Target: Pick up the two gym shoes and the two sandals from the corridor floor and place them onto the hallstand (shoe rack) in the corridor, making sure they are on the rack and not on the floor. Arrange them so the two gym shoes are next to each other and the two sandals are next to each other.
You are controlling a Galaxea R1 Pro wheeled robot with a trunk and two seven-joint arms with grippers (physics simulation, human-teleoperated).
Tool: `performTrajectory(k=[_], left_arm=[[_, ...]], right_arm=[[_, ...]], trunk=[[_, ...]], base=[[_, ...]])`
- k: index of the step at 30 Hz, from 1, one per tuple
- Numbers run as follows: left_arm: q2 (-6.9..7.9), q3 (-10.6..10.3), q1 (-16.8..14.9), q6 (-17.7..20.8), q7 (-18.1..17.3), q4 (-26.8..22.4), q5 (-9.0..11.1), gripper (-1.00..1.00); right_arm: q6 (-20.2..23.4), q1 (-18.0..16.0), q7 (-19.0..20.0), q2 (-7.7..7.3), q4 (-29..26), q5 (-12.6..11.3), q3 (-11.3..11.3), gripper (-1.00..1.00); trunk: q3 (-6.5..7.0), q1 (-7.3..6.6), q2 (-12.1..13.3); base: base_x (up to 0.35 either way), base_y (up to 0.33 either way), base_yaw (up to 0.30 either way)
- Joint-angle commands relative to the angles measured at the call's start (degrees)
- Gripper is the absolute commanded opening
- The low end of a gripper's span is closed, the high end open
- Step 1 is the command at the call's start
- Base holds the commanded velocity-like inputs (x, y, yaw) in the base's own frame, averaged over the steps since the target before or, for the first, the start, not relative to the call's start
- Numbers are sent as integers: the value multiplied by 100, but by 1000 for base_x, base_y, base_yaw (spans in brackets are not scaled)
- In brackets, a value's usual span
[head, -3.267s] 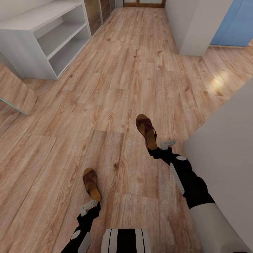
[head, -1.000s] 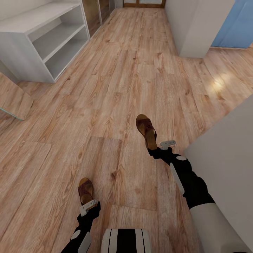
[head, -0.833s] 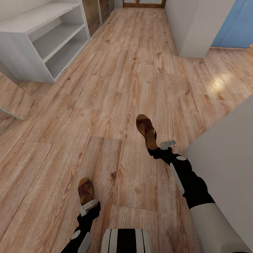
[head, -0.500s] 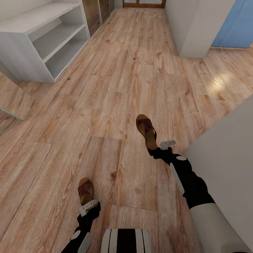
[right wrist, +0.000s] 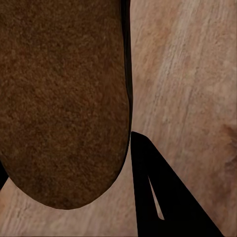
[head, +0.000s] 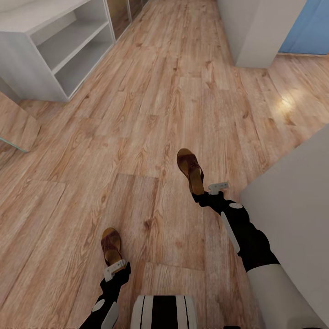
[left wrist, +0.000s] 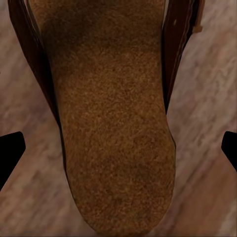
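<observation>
One sandal (head: 111, 245) on the floor, its heel within the open left claw (head: 114, 270), another sandal (head: 191, 169) pinched heel-first by the right claw (head: 211, 191).

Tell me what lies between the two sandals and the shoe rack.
In the head view, only bare wood floor separates the sandals, one at the left gripper and one at the right gripper, from the shoe rack.

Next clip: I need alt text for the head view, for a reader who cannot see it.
Of two brown sandals, the one at the left tool lies on the wood-plank corridor floor and the one at the right tool is carried above it. The light-grey hallstand, its shelves bare, stands ahead at the robot's left, and a white wall is close on its right.
</observation>
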Motion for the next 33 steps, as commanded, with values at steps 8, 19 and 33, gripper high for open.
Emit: performTrajectory(k=[8, 19, 33], left_arm=[[-2, 0, -2, -15, -1, 1, 46, 100], [-2, 1, -2, -15, -1, 1, 46, 100], [-2, 2, -2, -15, -1, 4, 46, 100]], right_arm=[[37, -2, -9, -4, -8, -23, 7, -100], [35, -2, -9, -4, -8, -23, 7, -100], [37, -2, -9, -4, -8, -23, 7, -100]], trunk=[[-25, -1, -1], [-132, 7, -5], [-297, 25, -15]], base=[[0, 0, 0], [0, 0, 0], [0, 0, 0]])
